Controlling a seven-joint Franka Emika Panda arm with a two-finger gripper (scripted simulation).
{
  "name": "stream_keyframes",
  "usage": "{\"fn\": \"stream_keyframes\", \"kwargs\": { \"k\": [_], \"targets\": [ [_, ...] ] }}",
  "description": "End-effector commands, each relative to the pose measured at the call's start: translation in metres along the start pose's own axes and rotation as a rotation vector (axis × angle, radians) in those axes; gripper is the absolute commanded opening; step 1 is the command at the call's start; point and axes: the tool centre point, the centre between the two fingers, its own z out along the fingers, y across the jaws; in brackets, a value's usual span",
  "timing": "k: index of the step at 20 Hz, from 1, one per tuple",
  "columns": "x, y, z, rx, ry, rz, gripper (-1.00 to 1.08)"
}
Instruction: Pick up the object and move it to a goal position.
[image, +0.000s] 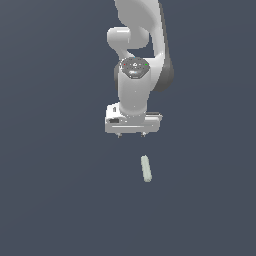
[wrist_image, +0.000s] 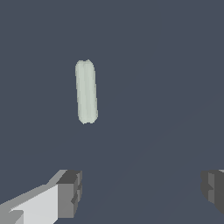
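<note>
The object (image: 146, 168) is a small pale greenish-white cylinder with rounded ends, lying flat on the dark grey surface. It also shows in the wrist view as the same pale stick (wrist_image: 86, 92). My gripper (image: 131, 135) hangs above the surface, a short way behind the object and slightly toward the exterior view's left. Its two fingers (wrist_image: 70, 192) stand wide apart with nothing between them. The gripper (wrist_image: 142, 190) is open and apart from the object.
The white arm (image: 137, 55) rises behind the gripper at the top of the exterior view. A plain dark grey surface (image: 60, 200) fills everything else in view.
</note>
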Motion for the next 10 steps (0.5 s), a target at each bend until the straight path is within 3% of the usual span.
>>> {"fn": "stream_keyframes", "kwargs": {
  "k": [1,10],
  "targets": [
    [0.0,0.0,0.0,0.0,0.0,0.0,1.0],
    [-0.003,-0.031,0.005,0.011,-0.029,-0.055,1.0]
  ]
}}
